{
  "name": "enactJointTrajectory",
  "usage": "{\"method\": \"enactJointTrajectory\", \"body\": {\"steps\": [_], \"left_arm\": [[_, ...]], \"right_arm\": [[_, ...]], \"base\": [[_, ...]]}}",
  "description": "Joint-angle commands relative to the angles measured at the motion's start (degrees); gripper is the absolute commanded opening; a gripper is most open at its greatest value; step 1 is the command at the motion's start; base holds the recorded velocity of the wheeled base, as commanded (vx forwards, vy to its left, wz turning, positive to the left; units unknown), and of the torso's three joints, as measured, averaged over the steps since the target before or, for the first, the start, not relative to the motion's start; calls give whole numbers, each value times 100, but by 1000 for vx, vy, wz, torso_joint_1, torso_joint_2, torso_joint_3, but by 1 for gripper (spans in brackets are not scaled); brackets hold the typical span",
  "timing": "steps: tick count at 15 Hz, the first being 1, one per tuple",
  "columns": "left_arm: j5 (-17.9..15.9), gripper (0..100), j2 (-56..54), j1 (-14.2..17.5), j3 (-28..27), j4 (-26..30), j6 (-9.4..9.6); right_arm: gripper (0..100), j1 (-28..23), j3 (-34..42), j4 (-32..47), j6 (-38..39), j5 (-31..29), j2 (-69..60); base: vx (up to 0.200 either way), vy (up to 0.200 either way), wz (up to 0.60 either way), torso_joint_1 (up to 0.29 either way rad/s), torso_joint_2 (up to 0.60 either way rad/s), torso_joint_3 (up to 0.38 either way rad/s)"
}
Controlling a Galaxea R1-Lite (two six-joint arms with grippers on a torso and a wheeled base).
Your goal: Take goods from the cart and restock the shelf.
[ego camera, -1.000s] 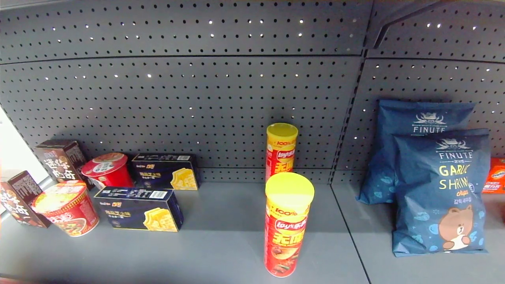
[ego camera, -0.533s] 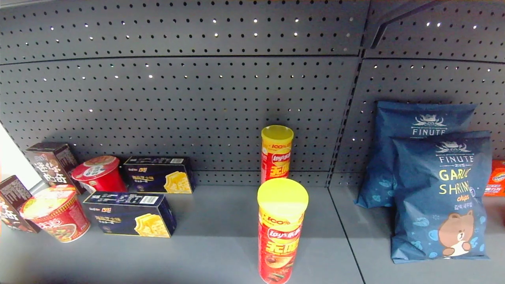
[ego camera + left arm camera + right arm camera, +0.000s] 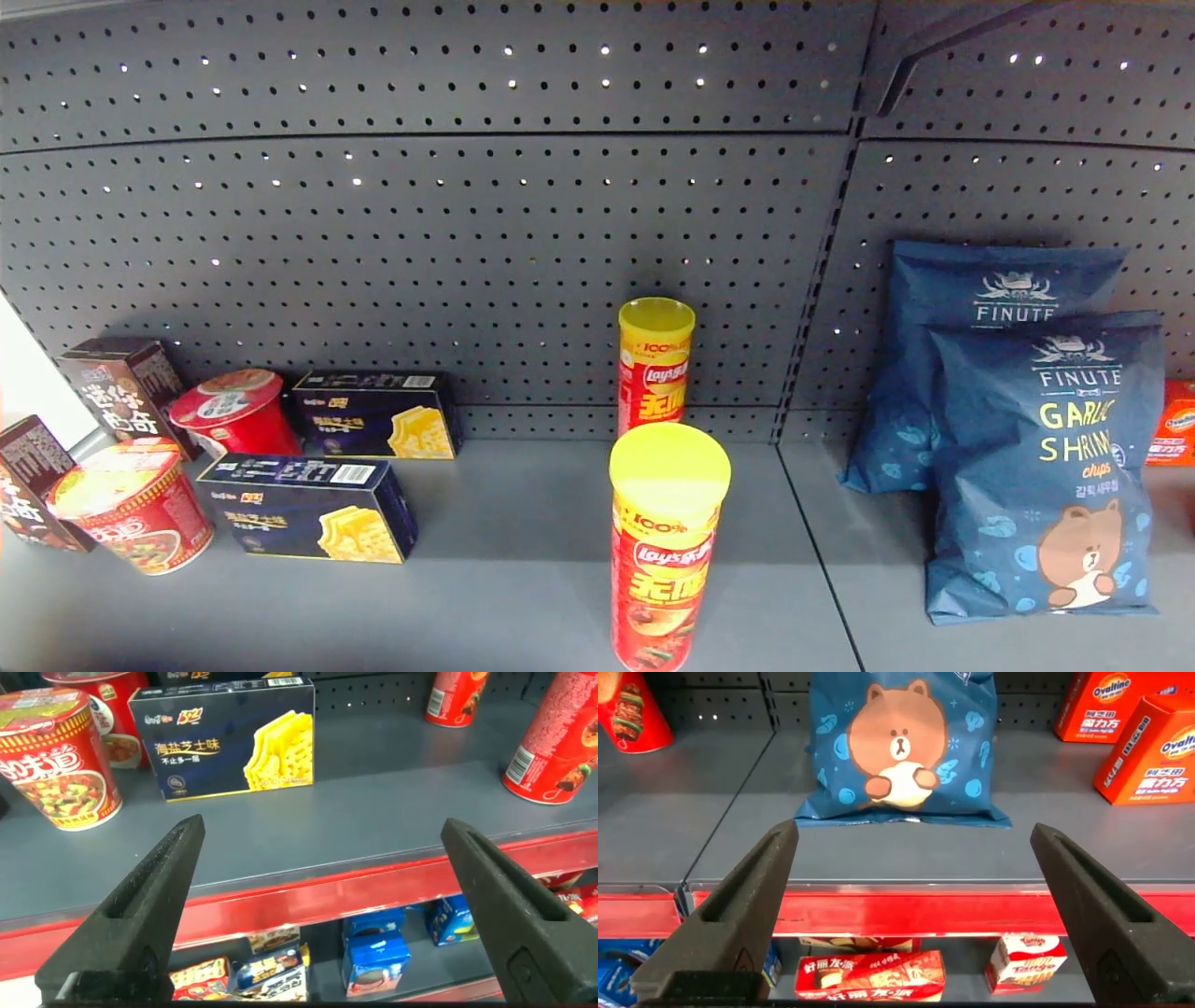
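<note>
Left hand: the left hand (image 3: 322,831) has its fingers spread wide with nothing between them. It hangs in front of the red edge strip (image 3: 327,891) of the shelf (image 3: 523,560), facing the front cracker box (image 3: 308,509) and the front noodle cup (image 3: 131,504).
Right hand: the right hand (image 3: 915,833) is likewise apart and empty, facing the front blue chip bag (image 3: 1046,467).
Goods: everything stands on the shelf in two-deep rows. These are the boxes, the cups, a front chip can (image 3: 667,551) with a rear chip can (image 3: 655,364) behind it, and the bags, with orange boxes (image 3: 1148,737) to their right.
Stage, as a judgement: with both hands empty, the next item probably has to come from the cart.
Risk, tall cans: the front chip can is tall, narrow and close to the shelf lip. A brush from an arm or an incoming item would likely topple it and roll it off.
Risk, bags: the front blue chip bag leans on the one behind it, so a nudge could slide it forward over the edge.
Risk, edge strip: a low approach could catch a finger on the red edge strip.
Risk, placement: the bare stretch between the front cracker box and the cans looks safest. Crowding either neighbour invites a knock.
</note>
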Motion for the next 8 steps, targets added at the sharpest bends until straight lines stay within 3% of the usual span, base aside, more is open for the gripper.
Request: {"method": "enactJointTrajectory", "body": {"steps": [1,8], "left_arm": [[2,100,0,5,0,-2,24],[2,100,0,-4,0,-2,-20]], "right_arm": [[100,-4,-1,-5,9,1,7],[100,-4,-1,-5,-35,-8,7]], "base": [[0,0,0,0,0,0],[0,0,0,0,0,0]]}}
